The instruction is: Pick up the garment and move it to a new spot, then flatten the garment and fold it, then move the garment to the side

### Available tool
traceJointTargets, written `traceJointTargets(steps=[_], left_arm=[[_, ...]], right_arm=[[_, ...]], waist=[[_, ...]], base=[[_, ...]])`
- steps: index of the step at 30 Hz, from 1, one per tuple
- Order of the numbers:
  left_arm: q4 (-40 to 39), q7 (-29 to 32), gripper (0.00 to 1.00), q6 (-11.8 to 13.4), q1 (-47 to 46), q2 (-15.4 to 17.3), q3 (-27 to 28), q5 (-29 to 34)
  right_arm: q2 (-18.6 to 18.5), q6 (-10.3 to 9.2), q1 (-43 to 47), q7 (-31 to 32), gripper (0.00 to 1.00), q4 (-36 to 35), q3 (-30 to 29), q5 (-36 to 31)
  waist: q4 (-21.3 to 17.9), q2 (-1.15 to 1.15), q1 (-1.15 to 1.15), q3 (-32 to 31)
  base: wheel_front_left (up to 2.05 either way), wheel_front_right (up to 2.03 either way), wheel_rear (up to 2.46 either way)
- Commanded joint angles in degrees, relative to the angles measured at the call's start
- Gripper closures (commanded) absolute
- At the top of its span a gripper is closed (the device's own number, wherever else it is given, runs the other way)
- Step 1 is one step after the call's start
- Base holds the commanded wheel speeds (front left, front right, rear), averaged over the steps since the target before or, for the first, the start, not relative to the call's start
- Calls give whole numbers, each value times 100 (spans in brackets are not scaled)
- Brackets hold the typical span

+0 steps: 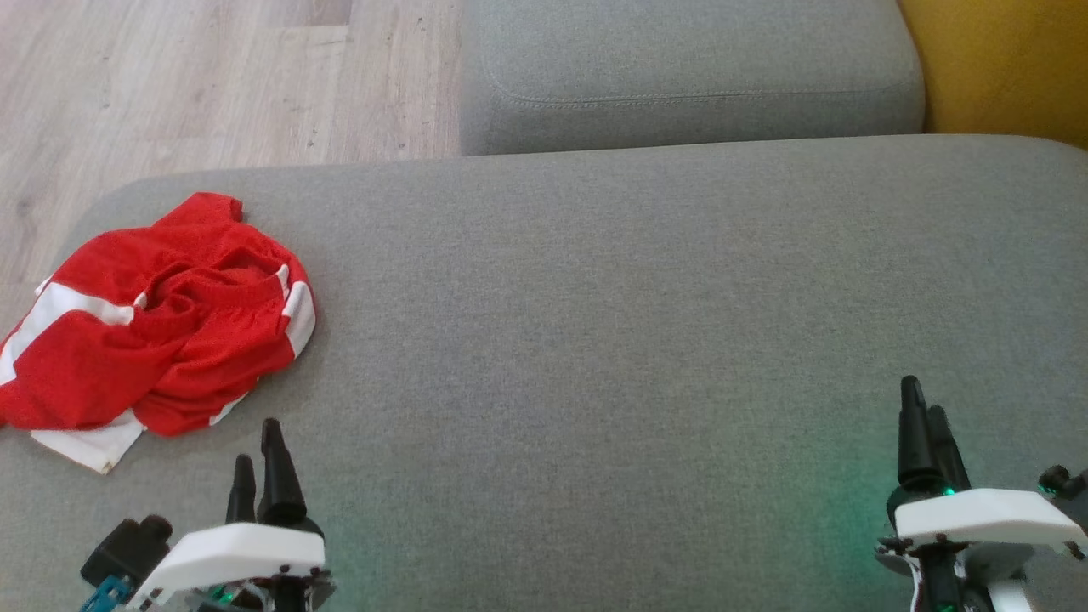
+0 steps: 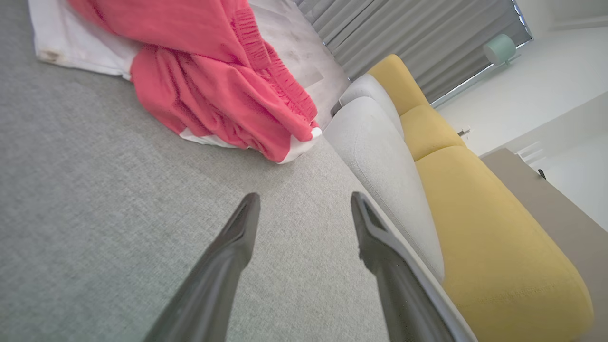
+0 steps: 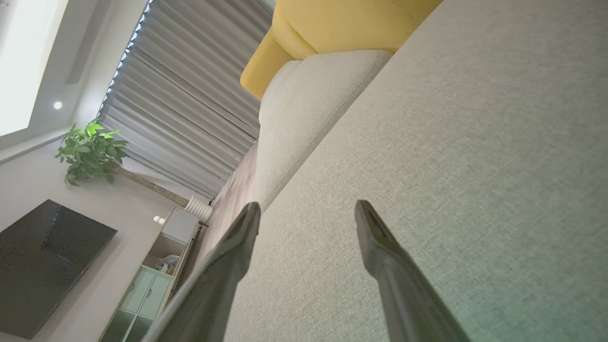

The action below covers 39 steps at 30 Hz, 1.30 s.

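A red garment (image 1: 161, 319) with white stripes lies crumpled at the left end of the grey seat cushion (image 1: 612, 323), one white edge close to the cushion's left rim. The left pincer (image 1: 257, 446) hovers above the cushion's near left part, just short of the garment, its jaws wide apart and holding nothing. The right pincer (image 1: 922, 398) hangs above the cushion's near right part, jaws also spread wide and empty. Beyond the cushion's far edge stand another grey seat cushion (image 1: 688, 76) and wooden floor (image 1: 212, 76).
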Motion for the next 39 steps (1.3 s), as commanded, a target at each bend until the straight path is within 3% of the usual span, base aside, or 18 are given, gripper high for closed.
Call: traceJointTargets(steps=[1, 39], left_arm=[[-244, -89, 0, 60, -320, 45, 27, 233], [-517, -711, 0, 476, -478, 60, -470, 2859]], right_arm=[[-48, 22, -227, -95, 0, -236, 99, -232], [-65, 35, -313, -720, 0, -434, 312, -2875]], waist=[[4, 0, 0, -2], [163, 0, 0, -38]], base=[[0, 0, 0], [0, 0, 0]])
